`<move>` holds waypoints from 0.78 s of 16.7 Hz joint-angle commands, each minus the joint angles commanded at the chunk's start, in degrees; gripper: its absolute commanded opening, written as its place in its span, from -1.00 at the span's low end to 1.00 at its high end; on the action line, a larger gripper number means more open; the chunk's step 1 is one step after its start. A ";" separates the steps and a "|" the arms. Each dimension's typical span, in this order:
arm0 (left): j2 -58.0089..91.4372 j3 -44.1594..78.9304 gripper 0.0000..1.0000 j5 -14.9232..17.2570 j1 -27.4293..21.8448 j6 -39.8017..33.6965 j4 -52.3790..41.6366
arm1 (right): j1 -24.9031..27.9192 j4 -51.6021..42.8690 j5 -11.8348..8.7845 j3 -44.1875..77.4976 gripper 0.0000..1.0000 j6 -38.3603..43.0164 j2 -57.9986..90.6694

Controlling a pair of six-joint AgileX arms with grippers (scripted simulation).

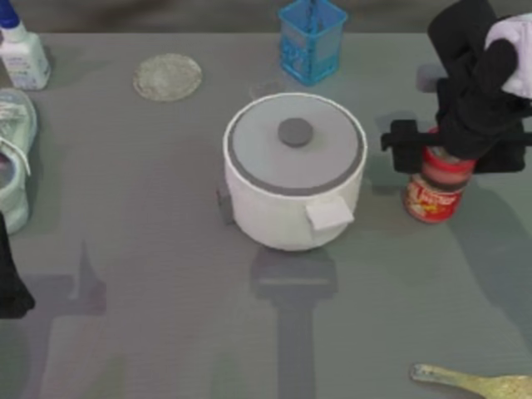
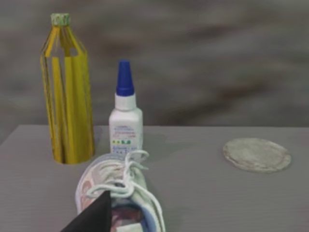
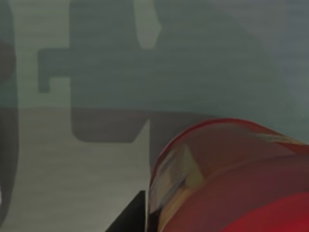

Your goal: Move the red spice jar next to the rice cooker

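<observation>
The white rice cooker (image 1: pixel 293 170), with its grey lid and dark knob, stands mid-table. To its right, a short gap away, is the red spice jar (image 1: pixel 434 193), whose printed label shows below the arm. My right gripper (image 1: pixel 449 154) comes down over the jar's lid and is shut on it. In the right wrist view the red spice jar (image 3: pixel 231 179) fills the near corner, with one dark finger (image 3: pixel 133 217) pressed against its side. Whether the jar rests on the table or hangs just above it does not show. My left gripper (image 1: pixel 10 287) is parked at the table's left edge.
A blue square container (image 1: pixel 312 37) stands behind the cooker. At the left are a white bottle with a blue cap (image 1: pixel 21 54), a pale shoe (image 1: pixel 12 158) and a round grey disc (image 1: pixel 168 76). The left wrist view also shows a yellow bottle (image 2: pixel 70 96). A golden spoon (image 1: pixel 482 382) lies front right.
</observation>
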 joint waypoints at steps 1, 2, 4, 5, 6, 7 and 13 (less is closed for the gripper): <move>0.00 0.00 1.00 0.00 0.00 0.00 0.00 | 0.00 0.00 0.00 0.00 -0.85 0.00 0.00; 0.00 0.00 1.00 0.00 0.00 0.00 0.00 | 0.00 0.00 0.00 0.00 -0.70 0.00 0.00; 0.00 0.00 1.00 0.00 0.00 0.00 0.00 | 0.00 0.00 0.00 0.00 -0.40 0.00 0.00; 0.00 0.00 1.00 0.00 0.00 0.00 0.00 | 0.00 0.00 0.00 0.00 -0.25 0.00 0.00; 0.00 0.00 1.00 0.00 0.00 0.00 0.00 | 0.00 0.00 0.00 0.00 -0.10 0.00 0.00; 0.00 0.00 1.00 0.00 0.00 0.00 0.00 | 0.00 0.00 0.00 0.00 0.06 0.00 0.00; 0.00 0.00 1.00 0.00 0.00 0.00 0.00 | 0.00 0.00 0.00 0.00 0.96 0.00 0.00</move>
